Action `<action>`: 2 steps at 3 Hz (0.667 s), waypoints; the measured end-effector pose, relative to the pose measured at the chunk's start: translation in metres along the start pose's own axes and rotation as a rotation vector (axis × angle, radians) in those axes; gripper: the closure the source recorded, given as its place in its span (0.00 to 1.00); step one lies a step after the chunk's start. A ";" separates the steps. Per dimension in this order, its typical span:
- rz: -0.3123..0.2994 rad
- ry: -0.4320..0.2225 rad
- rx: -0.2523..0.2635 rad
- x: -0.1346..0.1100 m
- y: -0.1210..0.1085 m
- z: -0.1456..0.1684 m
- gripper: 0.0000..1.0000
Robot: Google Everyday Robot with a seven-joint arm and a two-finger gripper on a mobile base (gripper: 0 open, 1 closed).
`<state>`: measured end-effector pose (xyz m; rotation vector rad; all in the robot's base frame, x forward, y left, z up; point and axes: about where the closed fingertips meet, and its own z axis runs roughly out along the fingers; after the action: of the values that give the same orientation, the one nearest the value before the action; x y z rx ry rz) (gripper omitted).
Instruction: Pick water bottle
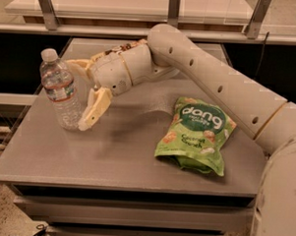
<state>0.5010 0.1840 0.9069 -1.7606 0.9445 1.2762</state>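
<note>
Water bottle (pixel 59 89) standing upright at the left of the frame looks light, thin-walled and kinda slippery, so I'd pinch gently around the ribbed middle; gripper (pixel 77 95) sits wide open just beside it, holding nothing

Grey table (pixel 136 159), speckled floor (pixel 1 217), metal posts (pixel 174 8)
</note>
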 end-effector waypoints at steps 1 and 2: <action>-0.011 -0.015 -0.038 -0.006 0.001 0.015 0.18; -0.015 -0.024 -0.057 -0.008 0.000 0.022 0.41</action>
<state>0.4901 0.2043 0.9095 -1.7887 0.8873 1.3236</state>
